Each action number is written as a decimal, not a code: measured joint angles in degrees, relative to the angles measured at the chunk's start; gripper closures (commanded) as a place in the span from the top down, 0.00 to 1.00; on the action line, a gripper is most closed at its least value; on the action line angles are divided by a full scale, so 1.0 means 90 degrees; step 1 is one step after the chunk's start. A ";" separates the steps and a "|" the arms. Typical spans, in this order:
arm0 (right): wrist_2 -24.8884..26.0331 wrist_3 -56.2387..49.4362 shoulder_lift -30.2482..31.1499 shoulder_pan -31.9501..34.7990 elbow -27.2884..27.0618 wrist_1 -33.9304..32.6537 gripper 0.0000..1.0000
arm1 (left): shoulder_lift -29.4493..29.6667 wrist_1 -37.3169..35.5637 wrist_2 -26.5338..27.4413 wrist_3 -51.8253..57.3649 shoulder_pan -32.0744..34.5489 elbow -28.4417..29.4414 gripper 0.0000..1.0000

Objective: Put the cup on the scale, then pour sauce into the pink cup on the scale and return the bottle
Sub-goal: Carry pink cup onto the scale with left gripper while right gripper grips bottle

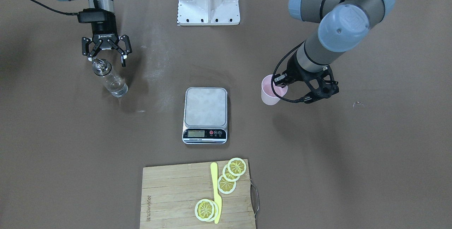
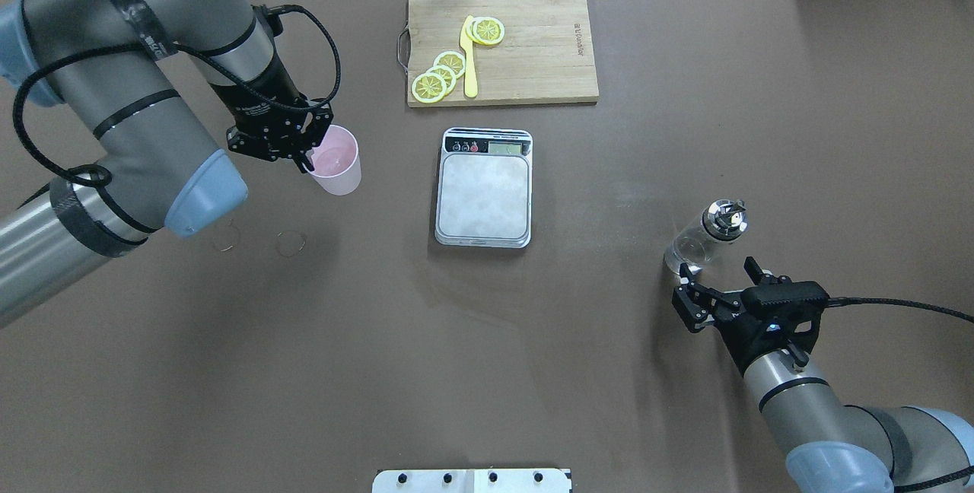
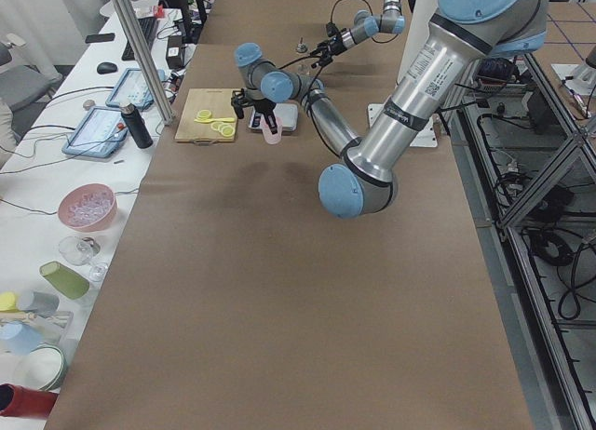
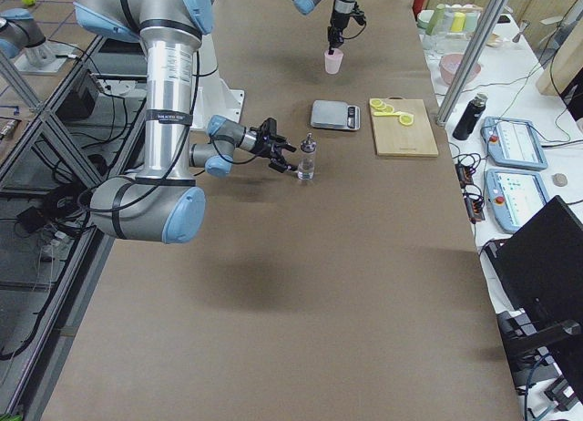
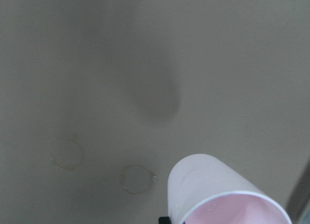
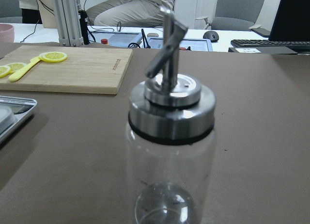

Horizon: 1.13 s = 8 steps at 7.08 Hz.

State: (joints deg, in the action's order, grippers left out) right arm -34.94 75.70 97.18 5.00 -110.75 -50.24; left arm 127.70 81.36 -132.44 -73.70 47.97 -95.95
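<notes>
Left gripper [image 2: 306, 152] is clamped on the rim of the pink cup [image 2: 336, 164]. Cup is held off the table, left of the scale [image 2: 483, 200], well apart from it. Right gripper [image 2: 716, 268] has its jaws spread wide. Glass bottle [image 2: 696, 246] stands upright just in front of them, right of the scale. Cutting board [image 2: 533, 59] with lemon slices [image 2: 450, 63] sits at the far side.
</notes>
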 measured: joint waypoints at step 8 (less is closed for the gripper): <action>-0.0199 -0.0639 -0.0414 0.0655 0.0354 0.0309 1.00 | 0.2176 0.0639 0.0965 -0.2126 -0.1010 0.2062 0.00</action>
State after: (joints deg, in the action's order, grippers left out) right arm -36.74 69.96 93.46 10.89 -107.56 -47.46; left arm 147.29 87.11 -123.75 -92.83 38.88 -77.40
